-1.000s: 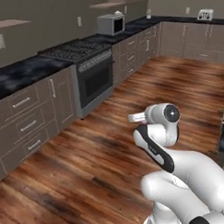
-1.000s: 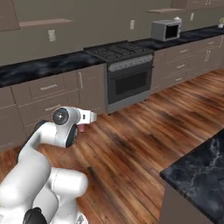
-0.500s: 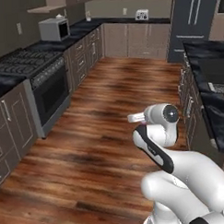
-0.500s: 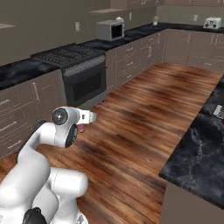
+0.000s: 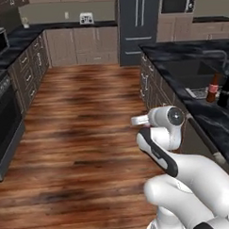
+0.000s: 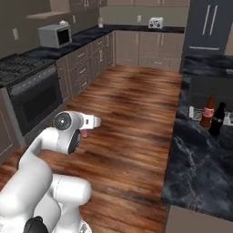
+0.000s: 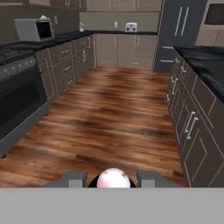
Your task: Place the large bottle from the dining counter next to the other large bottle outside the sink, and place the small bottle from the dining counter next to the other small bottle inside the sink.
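Small bottle: I see the pink bottle [image 7: 113, 179] held between the two claw tips, low in the hand view; a bit of pink [image 6: 84, 133] also shows under the hand in the right base view.
Claw: the claw [image 7: 112, 179] is closed down on the pink bottle.
Axis: I see only its round end, so I cannot tell which way its long axis points.
Large bottles: the brown bottle with red band [image 6: 208, 111] stands upright on the black table [image 6: 191, 154], just beside the all-dark bottle [image 6: 217, 119], also upright.
Sink: the sink [image 5: 194, 73] lies behind these two bottles.
Open room: the wood floor [image 7: 109, 113] ahead of me is wide and free, between the cabinet fronts at both sides.
Writing: I can read no words on the red label.
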Tool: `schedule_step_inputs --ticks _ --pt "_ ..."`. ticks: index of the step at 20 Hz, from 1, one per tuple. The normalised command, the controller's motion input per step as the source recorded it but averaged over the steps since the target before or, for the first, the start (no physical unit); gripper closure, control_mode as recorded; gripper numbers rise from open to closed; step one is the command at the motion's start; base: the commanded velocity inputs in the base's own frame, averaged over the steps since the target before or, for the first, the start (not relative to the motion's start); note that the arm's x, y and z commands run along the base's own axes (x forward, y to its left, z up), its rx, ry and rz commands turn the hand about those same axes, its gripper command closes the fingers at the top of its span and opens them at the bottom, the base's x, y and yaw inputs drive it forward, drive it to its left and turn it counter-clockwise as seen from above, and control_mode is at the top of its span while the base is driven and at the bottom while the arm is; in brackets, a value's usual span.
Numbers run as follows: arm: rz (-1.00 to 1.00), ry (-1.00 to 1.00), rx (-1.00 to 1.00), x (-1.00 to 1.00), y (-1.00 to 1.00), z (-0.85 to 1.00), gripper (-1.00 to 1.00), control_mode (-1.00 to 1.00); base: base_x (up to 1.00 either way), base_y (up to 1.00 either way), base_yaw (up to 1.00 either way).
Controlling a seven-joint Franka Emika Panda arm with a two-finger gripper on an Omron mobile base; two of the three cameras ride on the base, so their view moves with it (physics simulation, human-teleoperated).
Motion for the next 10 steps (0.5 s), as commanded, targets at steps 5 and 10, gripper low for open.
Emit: schedule_step_inputs --ticks 5,10 --pt "0.00 0.00 0.00 0.00 0.00 0.00 1.00 1.00 1.00 0.43 -0.46" --pt "0.00 0.00 0.00 0.00 0.00 0.00 1.00 1.00 0.91 0.57 -0.46"
